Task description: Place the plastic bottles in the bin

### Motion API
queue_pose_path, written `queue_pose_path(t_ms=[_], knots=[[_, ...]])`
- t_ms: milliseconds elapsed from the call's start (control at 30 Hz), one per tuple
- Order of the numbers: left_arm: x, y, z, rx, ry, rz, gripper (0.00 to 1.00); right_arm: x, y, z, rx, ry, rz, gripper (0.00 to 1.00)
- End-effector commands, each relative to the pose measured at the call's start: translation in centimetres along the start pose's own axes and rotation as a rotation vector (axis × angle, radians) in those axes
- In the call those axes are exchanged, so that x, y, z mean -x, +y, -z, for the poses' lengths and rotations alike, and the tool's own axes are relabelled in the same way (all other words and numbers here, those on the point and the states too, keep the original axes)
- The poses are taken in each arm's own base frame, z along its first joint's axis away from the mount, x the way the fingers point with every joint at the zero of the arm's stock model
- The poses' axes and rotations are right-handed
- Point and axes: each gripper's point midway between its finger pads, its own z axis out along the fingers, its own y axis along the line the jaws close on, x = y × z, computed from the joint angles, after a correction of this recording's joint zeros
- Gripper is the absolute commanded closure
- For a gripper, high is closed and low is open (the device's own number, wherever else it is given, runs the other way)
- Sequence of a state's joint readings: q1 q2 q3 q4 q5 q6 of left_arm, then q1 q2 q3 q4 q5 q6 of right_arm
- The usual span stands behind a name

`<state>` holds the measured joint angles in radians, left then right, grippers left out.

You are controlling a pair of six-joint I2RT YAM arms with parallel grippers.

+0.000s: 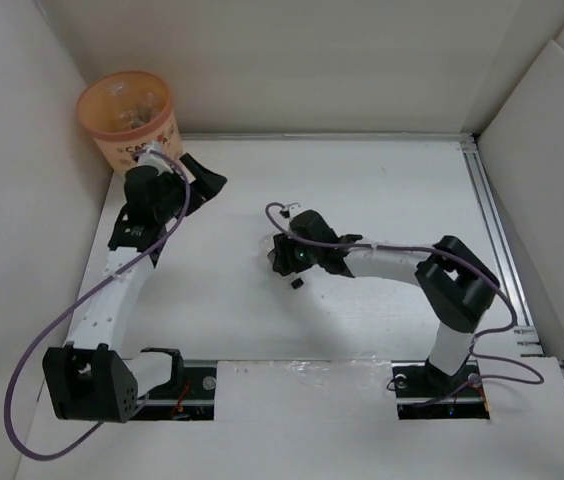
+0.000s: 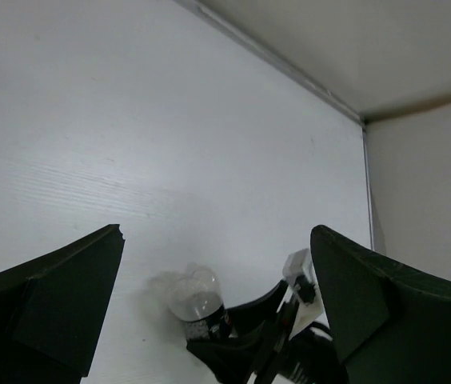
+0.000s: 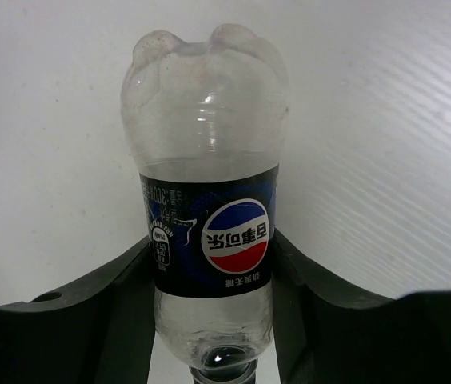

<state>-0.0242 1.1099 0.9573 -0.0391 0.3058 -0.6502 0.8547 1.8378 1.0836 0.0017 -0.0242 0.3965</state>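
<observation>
1. Top external: bin [image 1: 122, 112] sits upper left with bottles inside; their number is unreadable through the wall.
2. One bottle [image 3: 209, 232] is outside it, mid-frame, dark label. No other loose one seen.
3. On it: right gripper [image 3: 213, 256], fingers pressed to both sides of the label. Lifted or not, cannot tell.
4. Beside the bin: left gripper [image 2: 216, 240], spread wide, holding nothing.
5. Judged nearly done; this last bottle needs carrying over.
6. Count: one bin, one loose bottle, two grippers.

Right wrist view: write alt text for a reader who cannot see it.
A clear plastic bottle with a dark blue label and a round red-white-blue logo sits clamped between the right gripper's two black fingers, its base pointing away from the camera. Behind it is the white table.
</observation>
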Motion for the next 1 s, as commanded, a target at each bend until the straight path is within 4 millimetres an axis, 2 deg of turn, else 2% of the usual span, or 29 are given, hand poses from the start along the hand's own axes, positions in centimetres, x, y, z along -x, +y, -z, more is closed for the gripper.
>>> queue_pose_path(t_ms=[0,67,100,133,167,233,400,433,467,500,600,767,800,833,867,900,933,967], knots=[[-2.7,-3.3,-1.4,-0.12,0.071,-0.046,0.0,6.4,-1.4,4.2,0.028,-0.162,-0.07,1.0],[-4.0,-3.9,-2.3,-0.134,0.088,-0.047,0.0,8.7,-1.5,6.5,0.077,-0.227,-0.073,1.0],[-5.2,-5.2,-2.5,-0.168,0.115,-0.061,0.0,9.0,-1.1,7.3,0.138,-0.227,-0.063,1.0],[-6.0,-5.8,-2.7,-0.196,0.136,-0.068,0.0,10.0,-2.2,8.1,0.153,-0.257,-0.078,1.0],[-7.1,-7.8,-2.9,-0.284,0.169,-0.086,0.0,10.6,-1.1,9.6,0.248,-0.27,-0.064,1.0],[-8.3,-9.6,-2.8,-0.383,0.197,-0.116,0.0,11.9,-1.8,11.4,0.303,-0.315,-0.082,1.0],[-10.8,-14.8,-2.4,-0.587,0.231,-0.181,0.0,14.0,0.9,16.2,0.504,-0.422,-0.041,1.0],[-12.2,-15.8,-2.5,-0.628,0.253,-0.191,0.0,14.6,1.3,17.2,0.536,-0.445,-0.038,1.0],[-12.4,-16.7,-2.4,-0.652,0.251,-0.197,0.0,14.3,2.2,18.0,0.594,-0.44,-0.048,1.0],[-12.7,-17.5,-2.4,-0.674,0.253,-0.202,0.0,15.1,3.0,19.4,0.629,-0.49,-0.021,1.0],[-13.2,-19.4,-2.4,-0.736,0.255,-0.199,0.0,15.4,3.5,20.2,0.654,-0.5,-0.009,1.0],[-13.1,-20.6,-2.6,-0.785,0.268,-0.163,0.0,16.0,4.2,21.7,0.675,-0.524,0.006,1.0],[-12.9,-20.7,-2.7,-0.786,0.252,-0.163,0.04,16.0,4.2,21.7,0.675,-0.524,0.006,1.0],[-13.0,-20.6,-2.7,-0.788,0.249,-0.163,0.16,16.2,3.8,21.7,0.666,-0.53,0.002,0.99],[-13.1,-20.3,-2.8,-0.774,0.253,-0.15,0.34,16.2,3.8,21.7,0.666,-0.53,0.002,0.95],[-12.6,-20.6,-2.6,-0.779,0.229,-0.15,0.61,15.9,3.7,21.5,0.664,-0.522,-0.003,0.9],[-12.5,-20.4,-2.9,-0.759,0.228,-0.137,0.95,16.0,3.3,21.5,0.657,-0.525,-0.016,0.61],[-12.1,-20.8,-2.8,-0.768,0.219,-0.138,1.0,15.8,2.8,21.3,0.646,-0.521,-0.025,0.32]])
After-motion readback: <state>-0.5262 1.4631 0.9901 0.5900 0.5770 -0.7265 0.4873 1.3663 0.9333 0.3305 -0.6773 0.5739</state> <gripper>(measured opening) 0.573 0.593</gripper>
